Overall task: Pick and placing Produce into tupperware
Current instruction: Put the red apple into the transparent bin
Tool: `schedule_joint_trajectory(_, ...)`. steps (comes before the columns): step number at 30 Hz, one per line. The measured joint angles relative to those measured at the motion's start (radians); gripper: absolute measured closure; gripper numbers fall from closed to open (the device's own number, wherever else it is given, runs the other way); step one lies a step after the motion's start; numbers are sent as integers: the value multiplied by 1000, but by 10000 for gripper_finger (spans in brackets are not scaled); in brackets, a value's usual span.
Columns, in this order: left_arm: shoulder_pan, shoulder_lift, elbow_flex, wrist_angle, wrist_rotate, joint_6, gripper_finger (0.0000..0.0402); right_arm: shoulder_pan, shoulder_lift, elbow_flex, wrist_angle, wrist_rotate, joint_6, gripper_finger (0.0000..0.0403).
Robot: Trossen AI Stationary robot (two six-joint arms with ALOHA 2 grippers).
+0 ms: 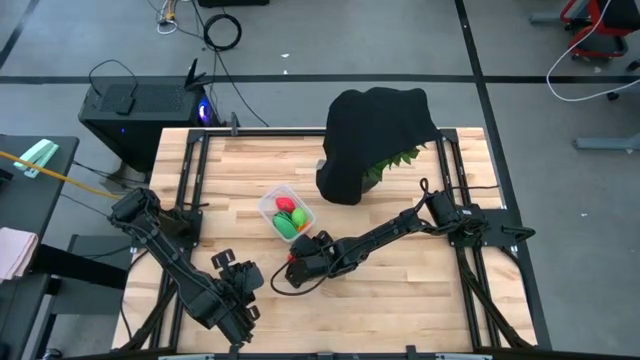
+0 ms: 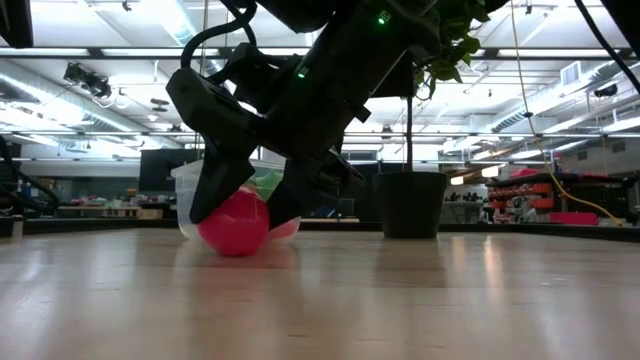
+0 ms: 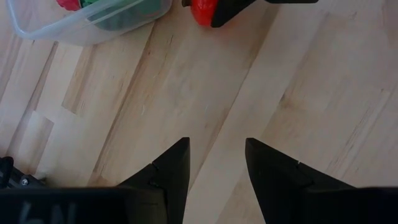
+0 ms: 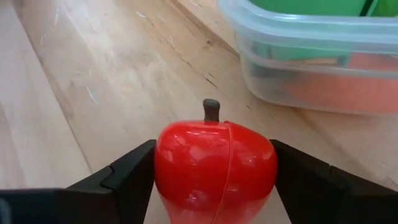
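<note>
Right claw (image 4: 214,180) low over the bench (image 1: 400,300), its two dark fingers closed against either side of a red toy apple (image 4: 214,165) with a short dark stem. From above I see the right arm reaching from the bench's right edge diagonally toward the middle, wrist bent down, the claw just beside the near corner of the tupperware (image 1: 285,212). At bench level the apple (image 2: 234,222) sits at or barely off the wood; I cannot tell which. The clear box holds red and light green produce (image 1: 291,218), and stands near the black cloth (image 1: 375,135) draped over spiky green leaves (image 1: 400,160).

Left claw (image 3: 214,168) waits at the bench's front-left, fingers parted with bare wood between them and nothing held; the arm is folded low along the left frame. I read faint, blurred markings on its wrist housing but cannot make them out.
</note>
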Motion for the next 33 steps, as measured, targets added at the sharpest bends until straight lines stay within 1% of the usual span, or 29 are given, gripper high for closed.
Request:
schedule_joint_trajectory(9, 0, 0, 0, 0, 0, 0, 239, 15, -8, 0, 1, -77, -7, 113)
schedule_joint_trajectory(12, 0, 0, 0, -1, 0, 0, 239, 28, -18, -1, 6, -86, -8, 113)
schedule_joint_trajectory(17, 1, 0, 0, -2, 0, 2, 239, 44, -47, 1, 71, -84, -30, 113)
schedule_joint_trajectory(20, 1, 0, 0, -2, 0, 1, 239, 49, -51, 37, 80, -78, -87, 113)
schedule_joint_trajectory(23, 2, 0, 0, -2, 0, 1, 239, 49, -51, 105, 81, -63, -189, 113)
schedule_joint_trajectory(27, 2, 0, 0, -1, 0, 1, 239, 30, -53, 176, 78, 43, -343, 113)
schedule_joint_trajectory(29, 2, 0, 0, -1, 0, 1, 239, 7, -53, 201, 77, 71, -419, 113)
schedule_joint_trajectory(31, 2, 0, 0, 0, 0, 1, 239, -21, -54, 209, 77, 76, -452, 113)
schedule_joint_trajectory(33, 1, 0, 0, -1, 0, 1, 239, -53, -54, 207, 39, 76, -441, 113)
